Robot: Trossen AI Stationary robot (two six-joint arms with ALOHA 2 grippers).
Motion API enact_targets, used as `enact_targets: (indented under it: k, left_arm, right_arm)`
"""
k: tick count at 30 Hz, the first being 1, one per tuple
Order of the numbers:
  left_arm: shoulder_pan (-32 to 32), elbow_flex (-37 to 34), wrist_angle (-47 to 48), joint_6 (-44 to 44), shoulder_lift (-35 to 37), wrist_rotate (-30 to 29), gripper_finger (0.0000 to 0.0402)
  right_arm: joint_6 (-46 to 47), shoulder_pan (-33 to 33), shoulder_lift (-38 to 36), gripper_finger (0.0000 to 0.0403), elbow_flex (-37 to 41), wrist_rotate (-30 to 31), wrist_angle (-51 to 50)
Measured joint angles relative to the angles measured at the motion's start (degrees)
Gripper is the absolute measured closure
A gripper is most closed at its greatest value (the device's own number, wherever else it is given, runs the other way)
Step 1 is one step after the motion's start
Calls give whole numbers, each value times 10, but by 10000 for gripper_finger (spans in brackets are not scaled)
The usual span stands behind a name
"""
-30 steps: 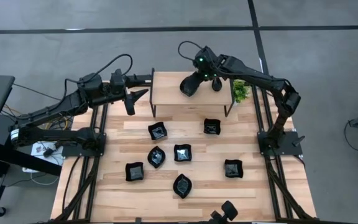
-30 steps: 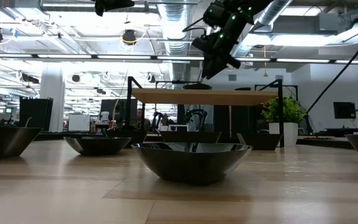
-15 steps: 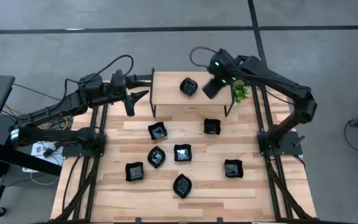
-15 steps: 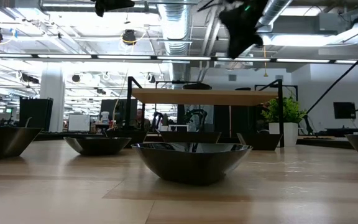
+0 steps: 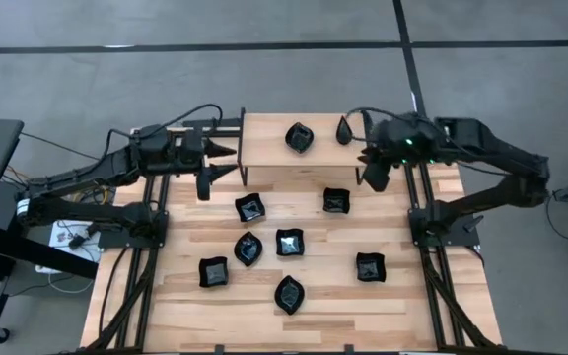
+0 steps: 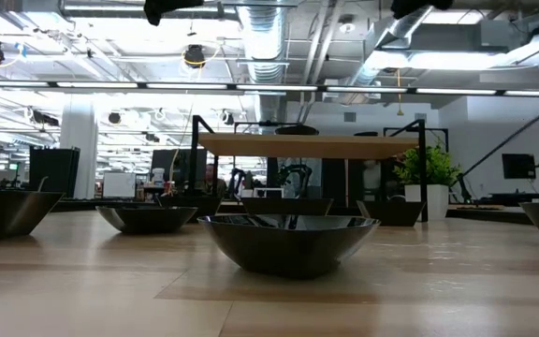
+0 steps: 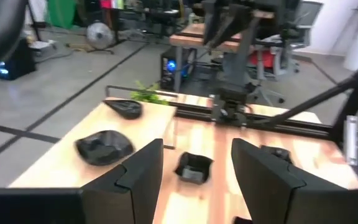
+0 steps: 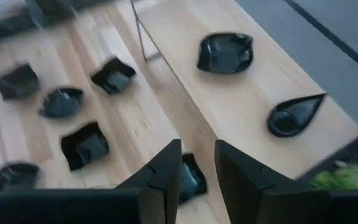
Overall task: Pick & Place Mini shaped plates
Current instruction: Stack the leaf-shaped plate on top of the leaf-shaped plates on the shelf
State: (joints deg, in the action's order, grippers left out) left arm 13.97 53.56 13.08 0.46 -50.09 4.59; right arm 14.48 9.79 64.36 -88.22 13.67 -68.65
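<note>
Since a second ago the right tool (image 5: 376, 177) has swung off the shelf (image 5: 264, 148) to its right end, leaving a leaf-shaped plate (image 5: 300, 137) there beside the teardrop plate (image 5: 344, 129); its fingers stand part open and hold nothing. At the left, the left tool (image 5: 217, 159) waits beside the shelf, fingers part open and empty. Two plates look placed. Seven plates (image 5: 289, 243) are left on the surface (image 5: 166, 325).

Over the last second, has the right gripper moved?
Yes. The right gripper rose from the raised wooden shelf, swinging rightward to its right end, empty, fingers apart.
</note>
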Motion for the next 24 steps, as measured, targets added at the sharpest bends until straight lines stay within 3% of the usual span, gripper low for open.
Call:
enact_targets:
  k: [4, 8, 14, 18, 24]
  left_arm:
    - [-31, 0, 0, -28, 0, -1, 209]
    - [-72, 0, 0, -55, -8, -6, 209]
    - [-147, 0, 0, -111, -56, -40, 209]
    - [-186, 0, 39, -173, -102, -41, 209]
    - [-200, -1, 235, -380, -154, -19, 209]
  right_arm:
    - [31, -9, -97, 310, 152, -4, 132]
    - [65, -24, -175, 310, 315, -49, 297]
    - [130, -57, -241, 310, 516, -88, 525]
    - [156, -71, -257, 310, 601, -90, 648]
    - [160, -80, -259, 310, 633, -94, 702]
